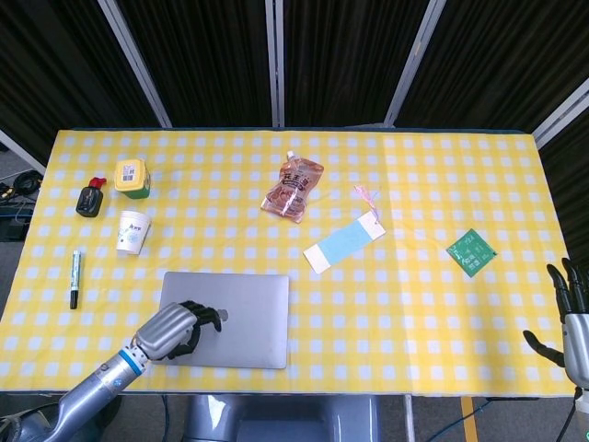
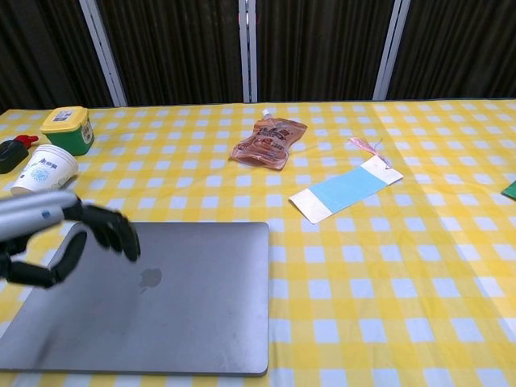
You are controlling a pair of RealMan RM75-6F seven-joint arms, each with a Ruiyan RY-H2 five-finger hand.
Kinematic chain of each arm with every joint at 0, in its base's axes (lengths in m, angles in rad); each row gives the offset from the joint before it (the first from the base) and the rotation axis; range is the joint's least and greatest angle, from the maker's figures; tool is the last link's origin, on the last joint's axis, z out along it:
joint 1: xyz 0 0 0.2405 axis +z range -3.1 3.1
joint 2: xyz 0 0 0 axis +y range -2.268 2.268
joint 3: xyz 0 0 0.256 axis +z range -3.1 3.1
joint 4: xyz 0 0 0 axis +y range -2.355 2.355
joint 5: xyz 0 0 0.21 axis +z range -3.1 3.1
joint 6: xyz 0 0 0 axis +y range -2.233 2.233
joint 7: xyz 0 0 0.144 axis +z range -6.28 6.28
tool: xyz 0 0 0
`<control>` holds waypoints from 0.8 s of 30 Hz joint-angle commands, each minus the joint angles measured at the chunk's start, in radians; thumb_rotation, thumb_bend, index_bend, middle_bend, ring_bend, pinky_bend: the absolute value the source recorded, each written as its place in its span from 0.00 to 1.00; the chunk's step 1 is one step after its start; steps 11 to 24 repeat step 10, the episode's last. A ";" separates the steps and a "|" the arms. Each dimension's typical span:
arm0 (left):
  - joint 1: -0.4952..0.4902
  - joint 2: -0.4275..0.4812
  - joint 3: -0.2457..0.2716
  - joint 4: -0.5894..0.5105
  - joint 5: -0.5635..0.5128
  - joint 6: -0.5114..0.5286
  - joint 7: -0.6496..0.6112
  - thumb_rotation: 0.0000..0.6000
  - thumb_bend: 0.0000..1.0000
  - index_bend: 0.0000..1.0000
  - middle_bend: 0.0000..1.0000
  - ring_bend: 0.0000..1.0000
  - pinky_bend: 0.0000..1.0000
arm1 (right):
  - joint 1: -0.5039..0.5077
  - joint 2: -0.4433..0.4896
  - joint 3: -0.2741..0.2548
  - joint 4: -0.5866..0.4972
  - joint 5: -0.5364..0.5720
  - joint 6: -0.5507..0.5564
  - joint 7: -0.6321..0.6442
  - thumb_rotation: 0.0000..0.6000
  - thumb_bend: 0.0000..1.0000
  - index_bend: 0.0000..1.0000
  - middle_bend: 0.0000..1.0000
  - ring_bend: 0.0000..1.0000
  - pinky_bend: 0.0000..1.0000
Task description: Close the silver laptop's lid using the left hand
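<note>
Left hand (image 1: 178, 329) of mine sits over the near-left part of the silver laptop (image 1: 235, 308), fingers curled down and spread a little, holding nothing; from the chest view the same hand (image 2: 76, 234) looks slightly raised off the lid, though I cannot tell for certain whether the fingertips touch it. That lid lies flat and shut, and the laptop rests near the front edge of the yellow checked table (image 1: 414, 313), left of centre, its near edge just short of the table's rim.

Left of the laptop the cloth is bare up to the marker pen (image 1: 75, 278), which lies close to the table's left edge. Behind the laptop's far-left corner a paper cup (image 1: 132, 231) lies on its side, with a yellow-lidded tub (image 1: 132, 177) and a small black item (image 1: 89, 199) farther back. Right of the laptop a wide stretch of cloth runs free toward the blue paper strip (image 1: 344, 244) and the green card (image 1: 471, 250); a snack pouch (image 1: 294, 189) lies well behind, near the middle.

My right hand (image 1: 568, 318) hangs off the table's front-right corner, fingers up and apart, gripping nothing.
</note>
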State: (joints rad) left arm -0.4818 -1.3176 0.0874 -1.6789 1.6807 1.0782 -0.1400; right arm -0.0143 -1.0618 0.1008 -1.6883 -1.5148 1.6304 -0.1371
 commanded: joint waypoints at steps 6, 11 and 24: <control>0.188 0.149 -0.073 -0.083 -0.125 0.308 0.166 1.00 0.00 0.00 0.00 0.00 0.00 | -0.002 0.002 -0.006 -0.007 -0.016 0.007 0.000 1.00 0.00 0.07 0.00 0.00 0.00; 0.257 0.165 -0.067 -0.121 -0.186 0.378 0.273 1.00 0.00 0.00 0.00 0.00 0.00 | -0.001 0.001 -0.008 -0.008 -0.023 0.006 -0.002 1.00 0.00 0.07 0.00 0.00 0.00; 0.257 0.165 -0.067 -0.121 -0.186 0.378 0.273 1.00 0.00 0.00 0.00 0.00 0.00 | -0.001 0.001 -0.008 -0.008 -0.023 0.006 -0.002 1.00 0.00 0.07 0.00 0.00 0.00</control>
